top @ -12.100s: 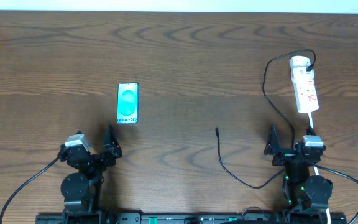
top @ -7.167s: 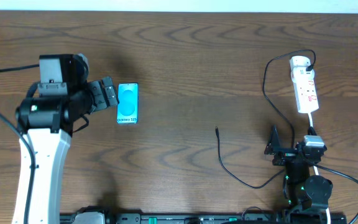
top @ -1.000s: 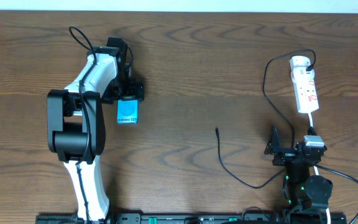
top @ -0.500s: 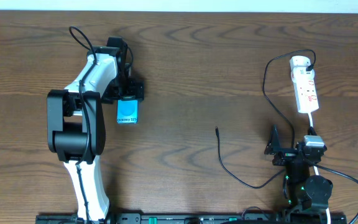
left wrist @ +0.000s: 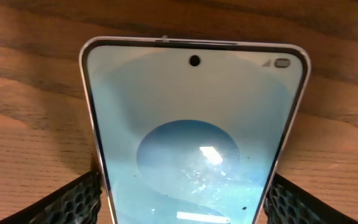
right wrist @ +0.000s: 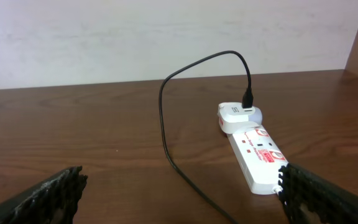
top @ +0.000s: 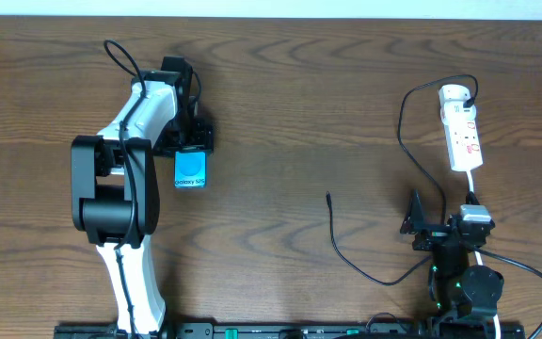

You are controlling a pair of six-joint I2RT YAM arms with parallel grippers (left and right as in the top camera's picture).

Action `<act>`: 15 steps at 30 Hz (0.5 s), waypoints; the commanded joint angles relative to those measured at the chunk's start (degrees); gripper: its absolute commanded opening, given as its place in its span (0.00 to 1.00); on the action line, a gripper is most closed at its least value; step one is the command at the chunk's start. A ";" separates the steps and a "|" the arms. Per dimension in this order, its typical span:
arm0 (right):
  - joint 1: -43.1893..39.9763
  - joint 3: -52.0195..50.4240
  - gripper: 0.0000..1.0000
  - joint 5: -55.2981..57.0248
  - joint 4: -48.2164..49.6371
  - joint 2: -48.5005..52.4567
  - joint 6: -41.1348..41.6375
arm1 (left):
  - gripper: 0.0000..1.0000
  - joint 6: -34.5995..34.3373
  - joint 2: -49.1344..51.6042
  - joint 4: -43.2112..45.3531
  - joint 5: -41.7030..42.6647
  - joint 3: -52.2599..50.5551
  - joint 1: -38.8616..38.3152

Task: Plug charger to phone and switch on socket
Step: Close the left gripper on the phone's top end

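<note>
The phone lies face up on the wooden table at the left, its turquoise screen filling the left wrist view. My left gripper reaches down over its far end, and the black pads press against both long edges of the phone. The charger is a thin black cable running from the socket down to a free plug tip mid-table. My right gripper rests open near the front edge, just below the socket, with the charger crossing between its fingers.
A white adapter sits plugged into the socket's far end. The socket's white cord runs down toward the right arm's base. The table's back edge meets a pale wall.
The left jaws have narrowed onto the phone's edges, and the phone has shifted slightly left. The right arm, cable and socket have not moved.
</note>
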 commanded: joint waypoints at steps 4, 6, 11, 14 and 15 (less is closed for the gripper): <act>0.50 -0.07 0.99 0.07 -0.26 -0.31 0.70 | 0.79 0.11 0.85 -0.57 0.55 -1.25 0.13; 0.50 -0.07 0.99 0.07 -0.26 -0.31 0.70 | 0.77 0.13 0.85 -0.61 0.55 -1.25 0.13; 0.50 -0.07 0.99 0.07 -0.26 -0.28 0.70 | 0.71 0.13 0.85 -0.76 0.55 -1.25 0.13; 0.50 -0.07 0.99 0.07 -0.26 -0.31 0.70 | 0.68 0.13 0.85 -0.76 0.55 -1.25 0.13; 0.50 -0.07 0.99 0.07 -0.26 -0.31 0.70 | 0.68 0.13 0.85 -0.79 0.55 -1.25 0.13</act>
